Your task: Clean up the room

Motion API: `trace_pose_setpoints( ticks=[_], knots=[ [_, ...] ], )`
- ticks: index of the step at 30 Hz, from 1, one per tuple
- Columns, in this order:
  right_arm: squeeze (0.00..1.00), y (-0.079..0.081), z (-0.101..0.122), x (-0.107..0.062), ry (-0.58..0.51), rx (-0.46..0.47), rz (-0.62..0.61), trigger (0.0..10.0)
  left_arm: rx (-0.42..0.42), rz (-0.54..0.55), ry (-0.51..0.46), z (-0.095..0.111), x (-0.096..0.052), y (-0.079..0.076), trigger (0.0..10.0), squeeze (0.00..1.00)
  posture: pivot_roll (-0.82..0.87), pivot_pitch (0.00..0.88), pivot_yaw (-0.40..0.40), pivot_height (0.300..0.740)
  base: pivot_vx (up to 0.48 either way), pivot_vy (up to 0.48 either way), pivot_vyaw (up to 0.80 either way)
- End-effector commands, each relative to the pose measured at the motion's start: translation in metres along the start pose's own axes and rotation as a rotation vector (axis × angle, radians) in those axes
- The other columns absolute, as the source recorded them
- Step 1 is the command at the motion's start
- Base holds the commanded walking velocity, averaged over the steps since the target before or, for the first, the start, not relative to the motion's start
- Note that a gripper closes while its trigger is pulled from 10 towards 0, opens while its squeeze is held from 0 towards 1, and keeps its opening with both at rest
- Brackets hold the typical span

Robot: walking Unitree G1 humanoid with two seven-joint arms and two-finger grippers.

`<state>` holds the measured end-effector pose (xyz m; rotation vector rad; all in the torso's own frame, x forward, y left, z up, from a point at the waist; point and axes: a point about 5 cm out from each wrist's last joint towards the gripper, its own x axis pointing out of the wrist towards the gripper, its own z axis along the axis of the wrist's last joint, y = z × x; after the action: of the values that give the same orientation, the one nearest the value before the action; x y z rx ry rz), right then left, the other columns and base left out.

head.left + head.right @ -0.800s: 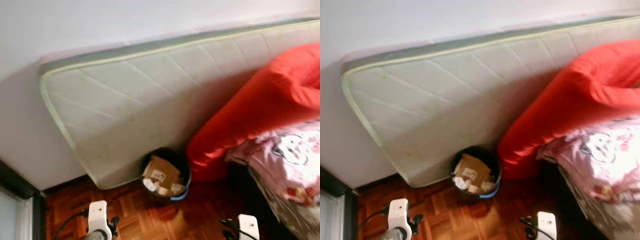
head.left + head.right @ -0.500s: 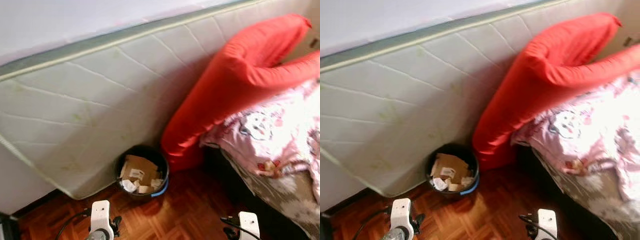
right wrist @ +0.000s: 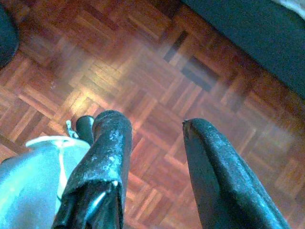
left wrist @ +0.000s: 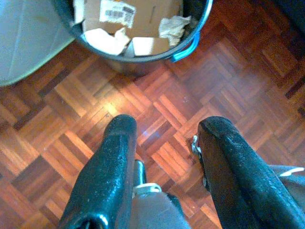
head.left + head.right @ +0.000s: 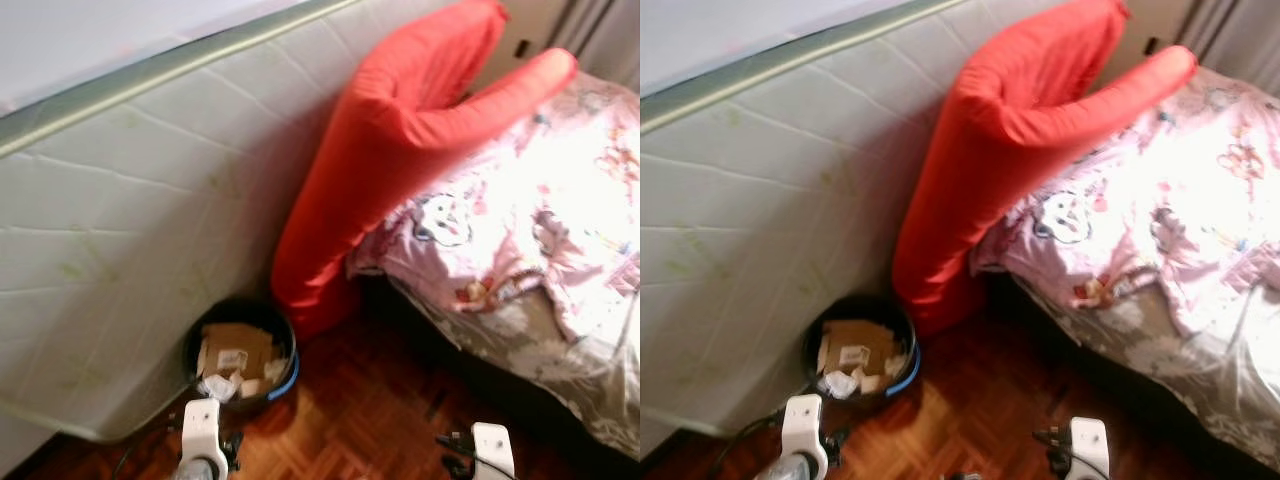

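A black waste bin (image 5: 240, 352) with a blue band stands on the parquet floor, holding cardboard and crumpled paper. It sits against the foot of a pale mattress (image 5: 130, 230) that leans on the wall. My left gripper (image 4: 167, 126) hangs open and empty above the floor, a little short of the bin (image 4: 133, 28). My right gripper (image 3: 155, 121) is open too, with bare parquet between its fingers. Both white wrists, left (image 5: 200, 435) and right (image 5: 491, 450), sit low in the eye views.
A big red cushion (image 5: 400, 130) stands on end between the mattress and a bed (image 5: 520, 220) with a rumpled pink patterned cover. The bed's dark base (image 3: 252, 33) borders the floor on my right. Open parquet (image 5: 370, 420) lies ahead.
The camera has swung to the right: bin, mattress and red cushion sit further left in the picture and much more of the bed shows. Both arms have moved a little, at about the same height.
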<state>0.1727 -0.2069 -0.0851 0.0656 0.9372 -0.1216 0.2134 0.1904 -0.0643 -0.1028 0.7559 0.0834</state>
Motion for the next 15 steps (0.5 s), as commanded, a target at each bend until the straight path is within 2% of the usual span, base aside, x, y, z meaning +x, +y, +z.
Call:
trace_pose_setpoints(
  ticks=[1, 8, 11, 15],
  knots=[
    [0.00, -0.0009, -0.0059, -0.0011, 0.023, 0.004, -0.004, 10.0, 0.021, -0.010, 0.011, -0.0035, -0.0008, -0.0014, 10.0, 0.00, 0.01, 0.148, -0.002, 0.740, 0.000, 0.000, -0.77],
    [0.00, 0.0006, -0.0063, -0.0010, 0.023, 0.002, -0.001, 10.0, 0.027, -0.014, 0.000, 0.0009, 0.0006, -0.0030, 10.0, 0.00, 0.01, 0.129, -0.006, 0.740, 0.000, 0.000, -0.77],
    [0.00, 0.0013, -0.0049, -0.0008, 0.011, -0.002, 0.001, 10.0, 0.036, -0.020, -0.011, 0.0035, 0.0014, -0.0053, 10.0, 0.00, 0.01, 0.122, -0.008, 0.740, 0.000, 0.000, 0.00],
    [0.00, 0.0012, -0.0033, -0.0007, 0.003, -0.014, 0.005, 10.0, 0.036, -0.020, -0.012, 0.0030, 0.0014, -0.0069, 10.0, 0.00, 0.01, 0.114, -0.014, 0.740, 0.000, -0.325, 0.00]
  ],
)
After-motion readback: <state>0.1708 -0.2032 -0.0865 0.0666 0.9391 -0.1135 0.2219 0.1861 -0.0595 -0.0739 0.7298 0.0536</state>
